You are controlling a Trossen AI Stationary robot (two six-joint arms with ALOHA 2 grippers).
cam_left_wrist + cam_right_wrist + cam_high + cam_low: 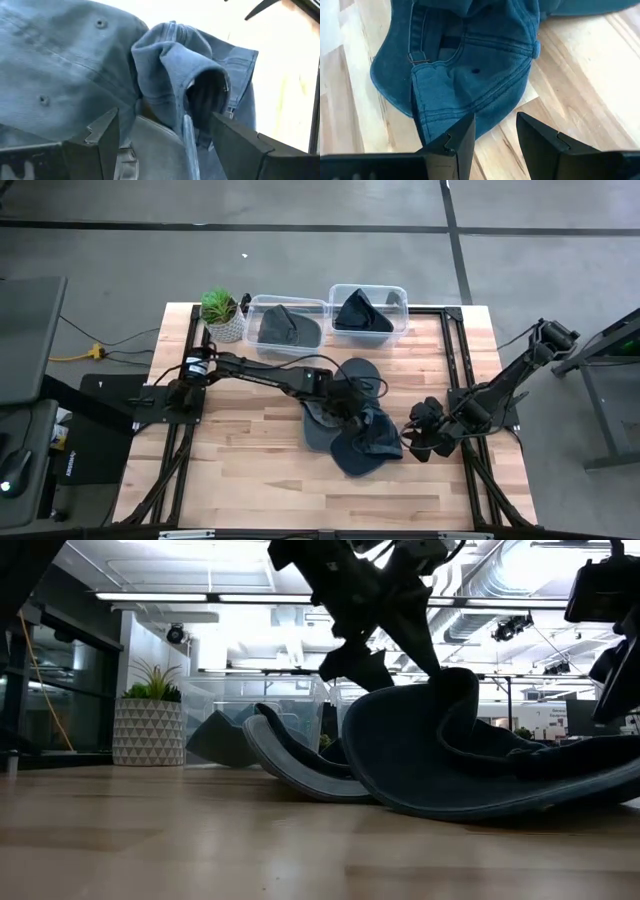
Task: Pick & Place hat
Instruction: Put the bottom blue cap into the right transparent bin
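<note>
Left hand [160, 145] part open over soft, floppy hat [362, 435] on desk [250, 470]; best pinched at folded crown. Right hand [495, 135] part open, empty.

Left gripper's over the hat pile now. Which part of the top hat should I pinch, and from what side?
Probably the raised fold of the blue hat. It stands up between the open fingers of the left gripper, so come straight down from above. The curved brim rests on the table. The right gripper waits beside it.

Crumpled blue denim hats [362, 442] lie piled mid-table.
</note>
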